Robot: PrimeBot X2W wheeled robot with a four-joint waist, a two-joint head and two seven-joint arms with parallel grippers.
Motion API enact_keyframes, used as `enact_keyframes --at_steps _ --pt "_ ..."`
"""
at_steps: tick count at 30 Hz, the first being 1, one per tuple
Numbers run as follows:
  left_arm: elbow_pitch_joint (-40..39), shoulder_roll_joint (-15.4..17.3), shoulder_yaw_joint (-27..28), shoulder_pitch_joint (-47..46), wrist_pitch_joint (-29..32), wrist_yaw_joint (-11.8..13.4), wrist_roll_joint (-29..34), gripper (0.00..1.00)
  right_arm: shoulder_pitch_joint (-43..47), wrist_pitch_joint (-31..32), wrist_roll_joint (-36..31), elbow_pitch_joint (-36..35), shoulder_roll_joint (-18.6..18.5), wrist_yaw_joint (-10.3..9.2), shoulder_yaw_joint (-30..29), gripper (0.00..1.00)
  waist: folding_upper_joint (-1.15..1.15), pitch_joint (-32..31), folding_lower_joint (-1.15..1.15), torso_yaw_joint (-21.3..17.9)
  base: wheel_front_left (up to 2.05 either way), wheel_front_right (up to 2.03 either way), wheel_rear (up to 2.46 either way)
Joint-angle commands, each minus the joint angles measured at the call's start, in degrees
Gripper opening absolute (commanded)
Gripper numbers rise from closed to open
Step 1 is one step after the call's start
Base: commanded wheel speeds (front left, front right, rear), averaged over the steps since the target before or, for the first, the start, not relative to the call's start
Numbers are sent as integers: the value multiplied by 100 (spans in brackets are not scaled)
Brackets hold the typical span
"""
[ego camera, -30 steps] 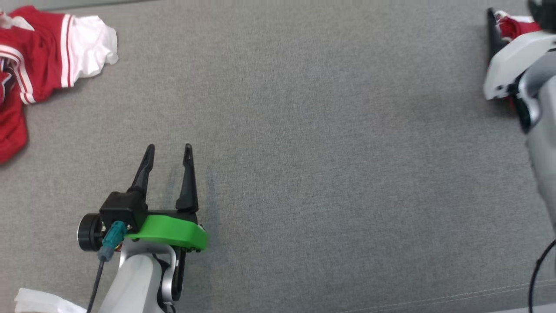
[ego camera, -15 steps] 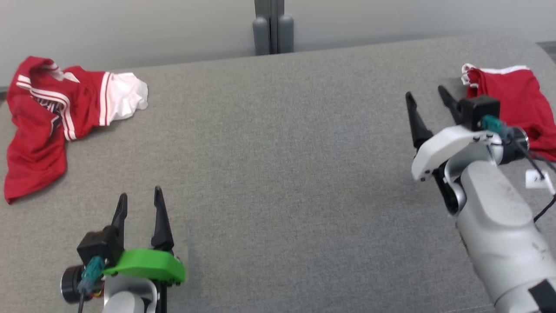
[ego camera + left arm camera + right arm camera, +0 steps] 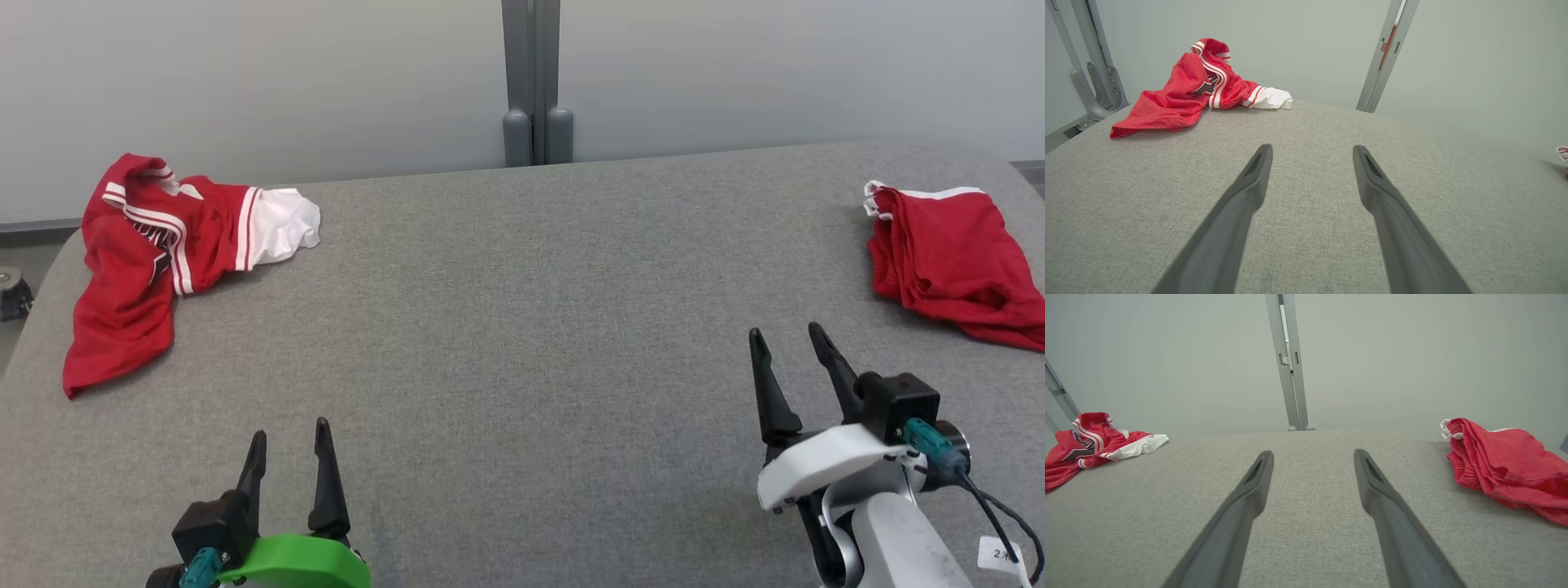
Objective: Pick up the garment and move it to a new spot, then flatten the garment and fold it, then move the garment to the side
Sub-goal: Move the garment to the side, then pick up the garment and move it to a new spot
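On the table (image 3: 522, 327), a crumpled red-and-white jersey (image 3: 139, 253) lies at 10 o'clock and a folded red garment (image 3: 947, 249) lies at 2 o'clock, near the edge. The left gripper (image 3: 291, 429) is at 7 o'clock, with its fingers spread and empty. The right gripper (image 3: 784, 329) is at 5 o'clock, likewise spread and empty, apart from the folded red garment.

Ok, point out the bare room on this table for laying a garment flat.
The whole grey middle of the table is bare, from the crumpled red-and-white jersey at far left to the red garment at far right. Only those two far corners are crowded.
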Motion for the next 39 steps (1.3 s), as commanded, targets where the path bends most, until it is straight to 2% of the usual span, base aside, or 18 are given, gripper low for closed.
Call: enact_keyframes --at_steps 1,10,26,32,39 --pt "-25 -7 -2 99 0 -38 34 100 186 -15 143 -140 -3 -9 54 100 0 -31 0 28 0 0 0" --pt "-18 -44 -15 172 0 -23 30 100 720 -15 509 -416 -3 -9 285 100 0 -61 0 38 0 0 0" --pt "71 -63 -32 121 -1 -73 55 100 802 -15 477 -414 -2 -9 259 100 0 -63 0 110 0 0 0" --pt "74 -64 -43 74 -1 -65 66 100 808 -15 477 -427 1 -9 343 100 0 -65 0 434 0 0 0" --pt "69 -57 0 44 -1 -78 130 100 855 -13 607 -456 -2 -9 599 100 0 -97 0 1199 0 0 0"
